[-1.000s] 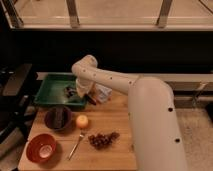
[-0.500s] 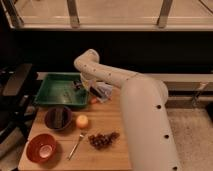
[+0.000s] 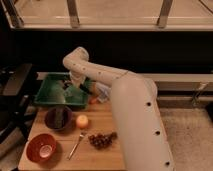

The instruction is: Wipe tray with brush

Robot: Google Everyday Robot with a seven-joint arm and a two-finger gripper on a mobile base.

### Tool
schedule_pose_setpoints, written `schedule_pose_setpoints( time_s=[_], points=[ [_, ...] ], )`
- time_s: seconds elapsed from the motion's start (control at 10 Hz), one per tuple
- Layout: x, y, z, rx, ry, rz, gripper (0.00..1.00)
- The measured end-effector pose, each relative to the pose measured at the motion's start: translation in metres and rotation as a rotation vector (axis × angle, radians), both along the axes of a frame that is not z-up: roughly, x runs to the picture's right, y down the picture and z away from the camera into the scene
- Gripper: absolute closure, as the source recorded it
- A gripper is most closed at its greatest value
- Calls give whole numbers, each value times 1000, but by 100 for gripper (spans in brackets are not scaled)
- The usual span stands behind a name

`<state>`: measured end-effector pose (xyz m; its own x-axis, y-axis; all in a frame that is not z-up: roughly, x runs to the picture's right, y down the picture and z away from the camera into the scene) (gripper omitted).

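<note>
The green tray (image 3: pixel 44 98) sits at the back left of the wooden table. My white arm reaches from the right, and my gripper (image 3: pixel 71 88) is well above the tray's right half, higher than its rim. A small dark shape (image 3: pixel 66 85) shows at the gripper's tip against the tray floor. It may be the black brush, but I cannot make it out clearly. The gripper hides part of the tray floor.
A dark-brown bowl (image 3: pixel 58 118) holding a grey block stands in front of the tray. An orange round item (image 3: pixel 82 121), a silver fork (image 3: pixel 76 145), grapes (image 3: pixel 101 140) and a red bowl (image 3: pixel 41 148) lie nearer. A pale packet (image 3: pixel 103 92) lies right of the tray.
My gripper has moved a little to the left, further over the tray. The things on the table have not moved.
</note>
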<state>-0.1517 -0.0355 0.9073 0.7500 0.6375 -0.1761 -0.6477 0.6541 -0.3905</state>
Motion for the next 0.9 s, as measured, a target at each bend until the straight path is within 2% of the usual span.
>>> schedule_pose_setpoints(
  time_s=[0.3, 0.4, 0.6, 0.8, 0.9],
  points=[
    [3, 30, -10, -40, -29, 9, 100],
    [26, 53, -1, -88, 17, 44, 100],
    [56, 49, 9, -94, 71, 72, 100],
    [87, 25, 21, -59, 146, 84, 100],
    [88, 6, 25, -28, 154, 83, 100]
  ],
)
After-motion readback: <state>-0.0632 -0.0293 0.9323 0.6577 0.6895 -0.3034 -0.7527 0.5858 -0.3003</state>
